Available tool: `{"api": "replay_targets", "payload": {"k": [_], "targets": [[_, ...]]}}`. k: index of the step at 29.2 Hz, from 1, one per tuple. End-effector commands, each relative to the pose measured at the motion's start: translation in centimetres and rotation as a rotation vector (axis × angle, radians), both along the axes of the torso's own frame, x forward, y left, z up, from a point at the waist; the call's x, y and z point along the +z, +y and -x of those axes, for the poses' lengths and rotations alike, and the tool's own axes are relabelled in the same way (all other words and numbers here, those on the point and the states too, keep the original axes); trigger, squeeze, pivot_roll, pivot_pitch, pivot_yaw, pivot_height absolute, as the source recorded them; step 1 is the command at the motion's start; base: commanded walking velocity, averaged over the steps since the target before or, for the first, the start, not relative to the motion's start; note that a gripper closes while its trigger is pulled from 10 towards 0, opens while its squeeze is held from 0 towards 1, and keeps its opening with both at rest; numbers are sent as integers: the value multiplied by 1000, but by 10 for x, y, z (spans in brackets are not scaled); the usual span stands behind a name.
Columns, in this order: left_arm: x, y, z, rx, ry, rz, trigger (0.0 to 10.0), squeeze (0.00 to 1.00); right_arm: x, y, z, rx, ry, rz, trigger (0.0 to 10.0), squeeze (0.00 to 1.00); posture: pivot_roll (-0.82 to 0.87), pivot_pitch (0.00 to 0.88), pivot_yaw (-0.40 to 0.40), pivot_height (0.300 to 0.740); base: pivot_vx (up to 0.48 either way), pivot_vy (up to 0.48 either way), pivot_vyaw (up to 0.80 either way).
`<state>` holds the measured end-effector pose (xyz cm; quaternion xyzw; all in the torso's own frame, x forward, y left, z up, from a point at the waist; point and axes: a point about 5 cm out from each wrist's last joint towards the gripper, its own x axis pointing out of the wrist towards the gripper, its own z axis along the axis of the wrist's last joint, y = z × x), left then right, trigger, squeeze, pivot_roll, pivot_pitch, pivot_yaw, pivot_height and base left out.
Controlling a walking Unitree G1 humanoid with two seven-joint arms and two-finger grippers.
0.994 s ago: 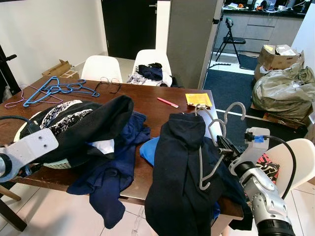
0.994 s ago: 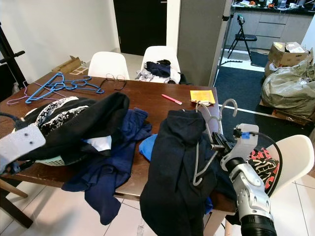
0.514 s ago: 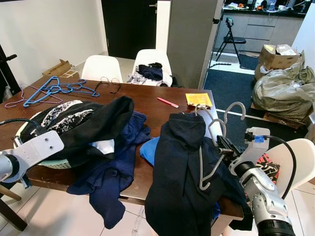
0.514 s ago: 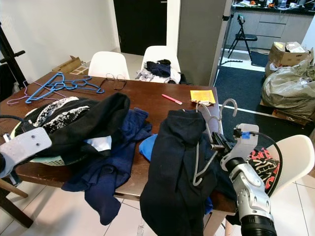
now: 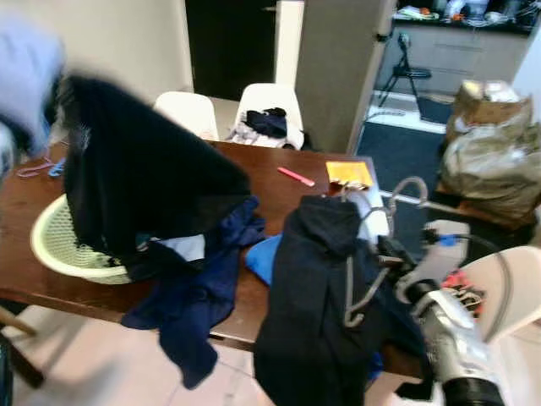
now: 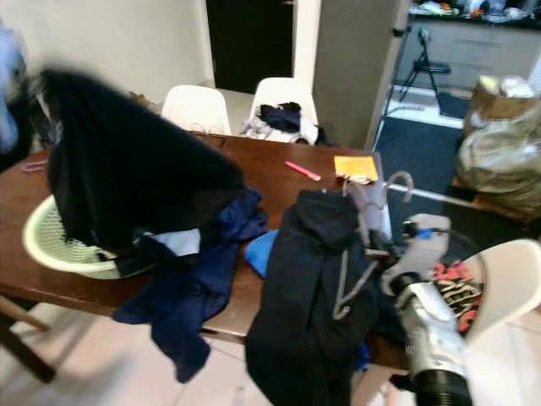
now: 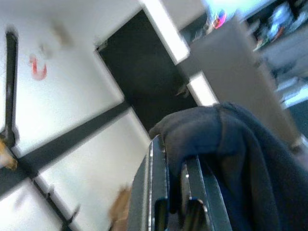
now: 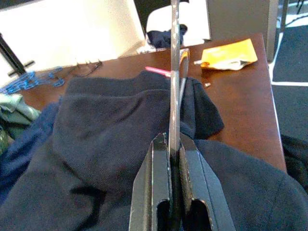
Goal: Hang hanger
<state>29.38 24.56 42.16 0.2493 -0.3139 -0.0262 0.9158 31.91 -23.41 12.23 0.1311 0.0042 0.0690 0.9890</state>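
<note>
A black garment (image 5: 144, 169) has been lifted from the laundry basket (image 5: 59, 254) high over the table (image 5: 279, 190) by the left gripper (image 7: 175, 211), its fingers pinched on the cloth, so a piece is free for hanging. The grey hanger (image 5: 372, 254) is clamped between the right gripper's (image 8: 174, 144) fingers, above a dark hoodie (image 5: 317, 296) draped over the table edge. Navy clothes (image 5: 199, 288) and a white chair (image 5: 507, 288) crowd the way.

One brown tabletop (image 5: 279, 190) carries one pale green basket (image 5: 59, 254), one pink pen (image 5: 295, 176) and one yellow packet (image 5: 349, 172). One grey hanger (image 5: 372, 279) is present. Two white chairs (image 5: 190, 114) stand behind; a third (image 5: 507, 288) stands at the right.
</note>
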Motion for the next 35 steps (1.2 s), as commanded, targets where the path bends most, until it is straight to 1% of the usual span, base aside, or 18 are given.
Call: {"api": "replay_targets", "payload": {"k": [1,2,3,4,5,8,12,14,15,17,19,20,21,23,26,28,33,35], "targets": [[48,-17,14,-114,-182,93,0,0,-4,4,-2,0,10,-25,10000,0,5,0,-36,740,0,0,0],[64,-23,15,-134,-242,118,0,0,-4,3,-2,-9,0,-46,10000,0,4,0,-30,740,0,0,0],[64,-23,15,-134,-242,118,0,0,-4,3,-2,-9,0,-46,10000,0,4,0,-30,740,0,0,0],[75,-23,14,-118,-286,140,0,0,-3,2,-3,-24,-11,-75,10000,0,2,0,-23,740,0,0,0],[75,-23,14,-118,-286,140,0,0,-3,2,-3,-24,-11,-75,10000,0,2,0,-23,740,0,0,0],[97,-17,13,-52,-375,200,0,0,-1,-2,-3,-56,-29,-129,10000,0,1,0,-12,740,0,0,0],[106,-7,12,25,-414,256,0,0,-1,-2,-4,-67,-34,-141,10000,0,1,0,-5,740,0,0,0],[107,5,7,106,-405,342,0,0,-1,-2,-4,-69,-35,-142,10000,0,1,0,-5,740,0,0,0],[105,10,4,126,-391,373,0,0,-1,-2,-4,-70,-35,-142,10000,0,3,0,-2,740,0,0,0],[89,21,-13,169,-301,450,0,0,-1,-2,-4,-72,-33,-139,10000,0,-3,0,2,740,0,0,0],[71,28,-27,202,-229,495,0,0,-1,-2,-4,-74,-31,-136,10000,0,-3,0,2,740,0,0,0],[71,28,-27,202,-229,495,0,0,-1,-2,-4,-74,-31,-136,10000,0,-3,0,2,740,0,0,0],[61,33,-35,230,-202,512,0,0,-1,-2,-4,-74,-30,-136,10000,0,-9,0,2,740,0,0,0],[52,36,-39,252,-184,524,0,0,-2,-3,-3,-76,-28,-136,10000,0,-10,0,-1,740,0,0,0],[48,38,-42,267,-177,531,0,0,-2,-3,-3,-78,-27,-136,10000,0,-10,0,-1,740,0,0,0],[35,45,-44,327,-172,541,0,0,-2,-4,-2,-79,-24,-136,10000,0,-10,0,-5,740,0,0,0],[31,49,-41,398,-217,512,0,0,-3,-5,-2,-77,-19,-135,10000,0,-10,0,-7,740,0,0,0],[31,49,-41,398,-217,512,0,0,-3,-5,-2,-77,-19,-135,10000,0,-10,0,-7,740,0,0,0]]}}
